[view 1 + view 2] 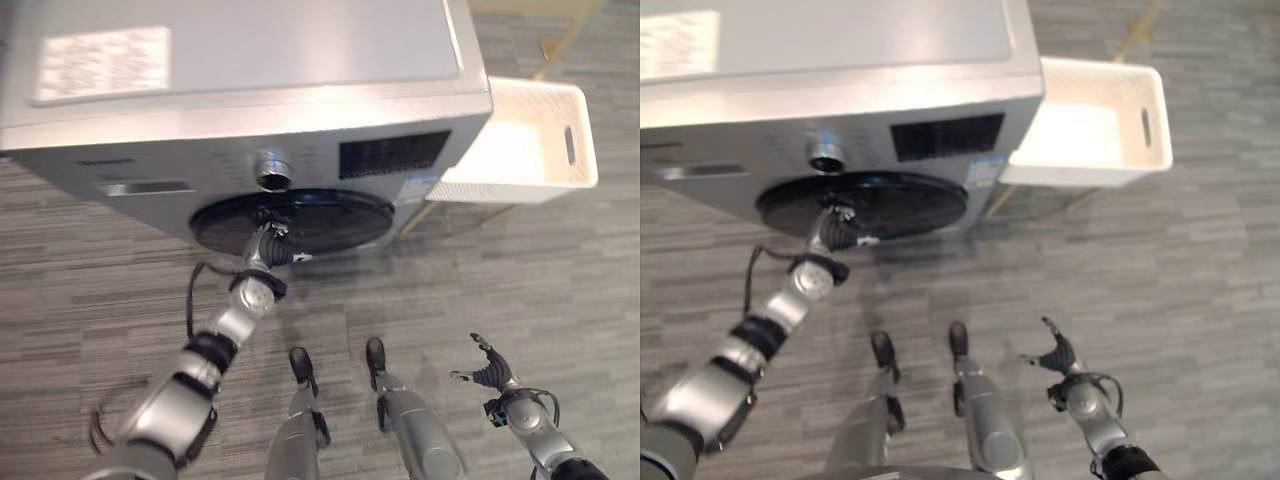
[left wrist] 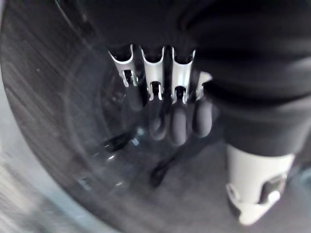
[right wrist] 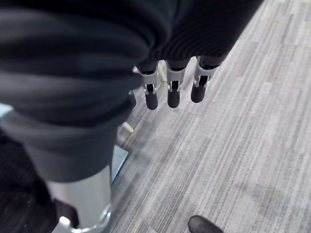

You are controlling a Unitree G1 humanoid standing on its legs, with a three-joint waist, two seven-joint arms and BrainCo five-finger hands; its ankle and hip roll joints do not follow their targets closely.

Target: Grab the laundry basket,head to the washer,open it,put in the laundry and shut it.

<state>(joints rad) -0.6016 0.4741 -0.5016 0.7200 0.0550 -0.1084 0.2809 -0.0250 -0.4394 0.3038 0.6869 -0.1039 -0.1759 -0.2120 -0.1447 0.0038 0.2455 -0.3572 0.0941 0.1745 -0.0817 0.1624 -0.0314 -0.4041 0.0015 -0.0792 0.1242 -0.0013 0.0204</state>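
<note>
You are looking down at a silver washer (image 1: 250, 90) standing on the far side of a grey wood-patterned floor (image 1: 500, 290), with its round dark door (image 1: 300, 222) facing you and lying closed against the front. Your left hand (image 1: 268, 245) is reaching up to the near edge of that door; in the left wrist view its fingers (image 2: 177, 124) are stretching out fairly straight against the dark glass, not curling round anything, with the thumb (image 2: 252, 189) standing apart from them. Above the door a shiny round knob (image 1: 272, 170) is sitting beside a dark display panel (image 1: 393, 153), and a small blue sticker (image 1: 420, 188) is showing below the panel. A white label (image 1: 103, 62) is lying on the washer's top at the far left; its print is too blurred to read, and so is the lettering on the front panel. The white laundry basket (image 1: 530, 140) is resting to the right of the washer, just beside its corner, raised off the floor, with a handle slot (image 1: 570, 145) in its right wall. Your right hand (image 1: 490, 372) is hanging low at the near right over the floor, well apart from the basket, its fingers (image 3: 170, 94) relaxed and spread, holding nothing.
</note>
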